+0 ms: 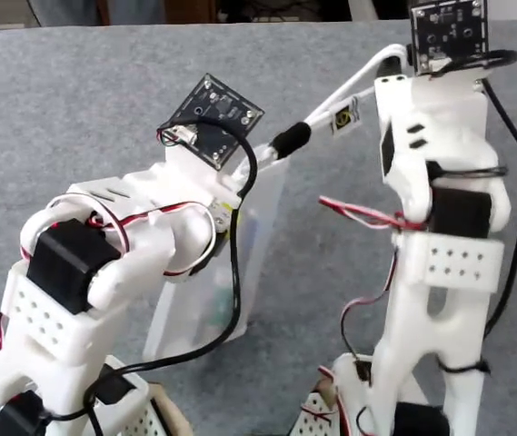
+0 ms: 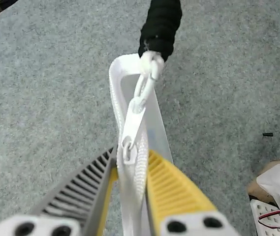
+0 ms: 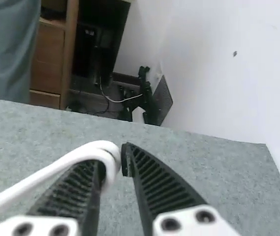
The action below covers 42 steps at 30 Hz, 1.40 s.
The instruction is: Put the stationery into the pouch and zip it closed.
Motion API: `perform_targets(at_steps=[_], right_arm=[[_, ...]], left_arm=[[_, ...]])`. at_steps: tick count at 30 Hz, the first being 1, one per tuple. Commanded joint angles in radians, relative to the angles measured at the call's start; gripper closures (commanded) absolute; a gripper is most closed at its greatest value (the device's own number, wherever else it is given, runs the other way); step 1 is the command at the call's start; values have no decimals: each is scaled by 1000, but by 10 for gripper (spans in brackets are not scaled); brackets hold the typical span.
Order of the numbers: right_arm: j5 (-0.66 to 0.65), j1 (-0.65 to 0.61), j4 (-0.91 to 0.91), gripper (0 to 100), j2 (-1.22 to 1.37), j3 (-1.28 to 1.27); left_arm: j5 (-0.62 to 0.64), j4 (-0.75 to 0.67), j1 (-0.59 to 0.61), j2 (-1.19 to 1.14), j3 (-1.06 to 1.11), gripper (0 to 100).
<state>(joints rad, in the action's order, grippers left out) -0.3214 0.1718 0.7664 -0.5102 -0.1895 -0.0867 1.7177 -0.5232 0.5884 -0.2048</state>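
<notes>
One translucent pouch [image 1: 267, 204], white zipper [image 2: 130, 147], white strap [image 3: 56, 167], black wrap [image 2: 160, 24].

- Pouch [image 1: 263, 204]: clear, soft-walled, with a white zipper [image 2: 114, 93] along its top edge. It hangs above the grey worktop [image 1: 76, 109].
- Zipper edge is pinched in my left end effector [image 2: 130, 158]. The slider [image 2: 127, 147] sits at the fingertips, and the zipper sides stand apart beyond it.
- Pull tab leads to a black wrapped grip [image 2: 160, 24] and a white cord [image 3: 56, 172]. The cord loop is clamped in my right end effector [image 3: 114, 160].
- Stationery [image 1: 243, 232]: faint blue and green shapes show through the wall; items not identifiable.
</notes>
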Motion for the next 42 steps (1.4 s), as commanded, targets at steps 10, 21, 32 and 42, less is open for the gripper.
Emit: perform_targets(at_steps=[10,21,32,42], right_arm=[[-9,166,-146,986,185,5],[-9,192,-183,986,306,4],[-9,285,-235,986,398,16],[-8,417,-227,986,521,137]], left_arm=[[2,20,2,18,-51,973],[44,34,2,18,-120,973],[41,40,84,18,-140,973],[43,40,88,18,-136,973]])
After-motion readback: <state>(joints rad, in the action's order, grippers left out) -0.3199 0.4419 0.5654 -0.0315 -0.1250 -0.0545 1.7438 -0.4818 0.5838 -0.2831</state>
